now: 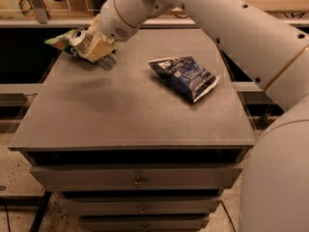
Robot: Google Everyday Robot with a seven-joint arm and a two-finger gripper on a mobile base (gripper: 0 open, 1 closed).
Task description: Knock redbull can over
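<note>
In the camera view, the gripper pinches the redbull can between its fingers, seemingly to tip it over: the can leans toward the green bag just beyond the fingers, with the chip bag well apart on the table.

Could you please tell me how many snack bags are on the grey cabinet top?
2. A green snack bag lies at the back-left corner, partly hidden behind the gripper and the tilted slim silver redbull can; a dark blue crinkled chip bag lies right of centre.
</note>
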